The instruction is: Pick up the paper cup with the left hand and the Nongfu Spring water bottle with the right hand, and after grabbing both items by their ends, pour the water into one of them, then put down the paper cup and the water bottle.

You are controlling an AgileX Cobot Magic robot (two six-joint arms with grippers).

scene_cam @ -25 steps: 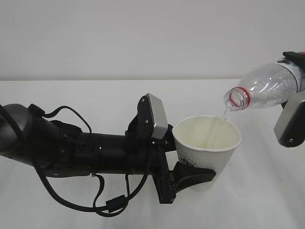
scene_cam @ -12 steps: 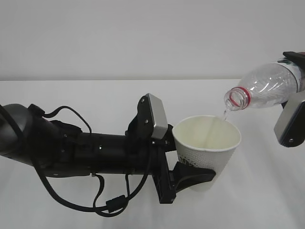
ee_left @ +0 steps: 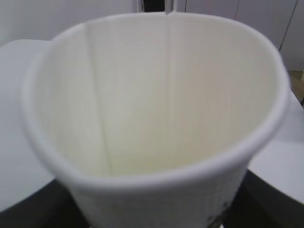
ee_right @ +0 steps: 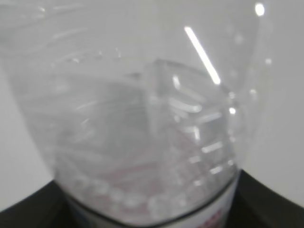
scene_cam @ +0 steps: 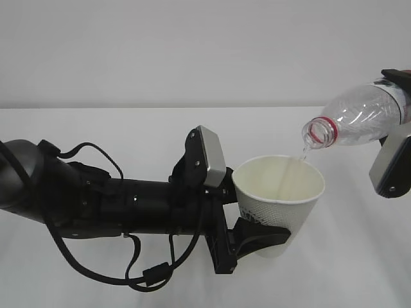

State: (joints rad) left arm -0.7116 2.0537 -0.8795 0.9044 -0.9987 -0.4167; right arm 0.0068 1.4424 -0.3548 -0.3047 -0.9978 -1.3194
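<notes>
The paper cup [scene_cam: 279, 204] is held upright above the white worktop [scene_cam: 359, 256], the left hand's [scene_cam: 260, 236] jaws pinching its lower body, the arm lying level. Above its far rim, the Nongfu Spring water bottle [scene_cam: 356, 115] tilts mouth-down, and thin water [scene_cam: 303, 153] runs into the cup. The right hand [scene_cam: 393, 138] has its jaws closed around the bottle's body. The left wrist view looks into the cup's cream inside [ee_left: 156, 104]; the right wrist view shows only the blurred clear bottle [ee_right: 142, 123].

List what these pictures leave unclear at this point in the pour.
- Water level in the paper cup: its wall hides the bottom in the exterior view; the left wrist view is blurred.
- Nongfu Spring water bottle: base and label cut off by the exterior view's right edge.
- Right hand fingers: hidden behind the bottle in the right wrist view.
</notes>
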